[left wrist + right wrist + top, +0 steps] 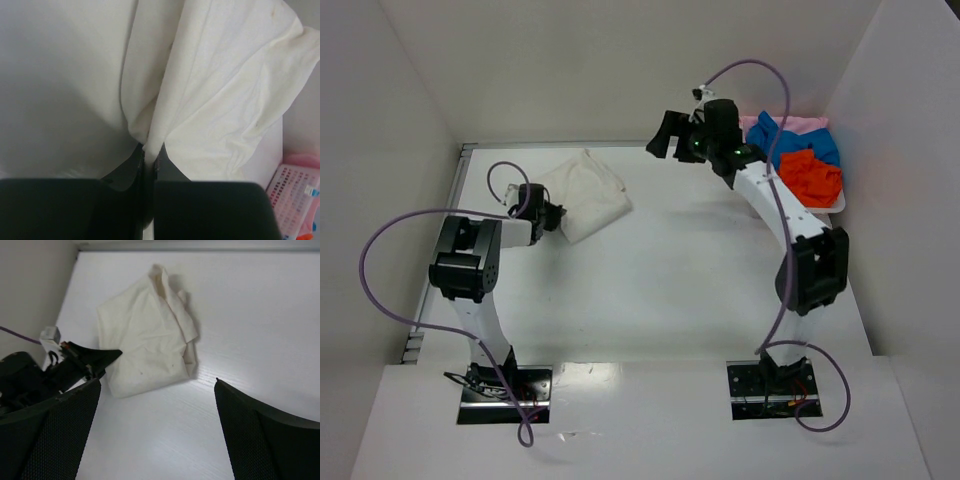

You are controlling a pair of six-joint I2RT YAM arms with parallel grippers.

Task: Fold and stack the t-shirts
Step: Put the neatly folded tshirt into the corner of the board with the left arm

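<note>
One off-white tee point(588, 195) at table point(670, 290) far-left; L gripper point(558, 216) clamped on its near-left edge, R gripper point(672, 140) wide, empty, well apart.

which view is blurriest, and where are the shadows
Left wrist: the left gripper is a dark out-of-focus blur, the off-white t-shirt fairly sharp. Right wrist: the right gripper looks soft-edged, shirt shadow falls rightward on the table. Top: even light.

T-shirts counted: 4. That is 1 off-white shirt point(585, 195), 1 blue shirt point(782, 140), 1 orange-red shirt point(812, 177) and 1 pink shirt point(800, 124). The coloured ones are heaped, so possibly more. 1 tray point(832, 206). 2 arms: left arm point(470, 260), right arm point(790, 222).
</note>
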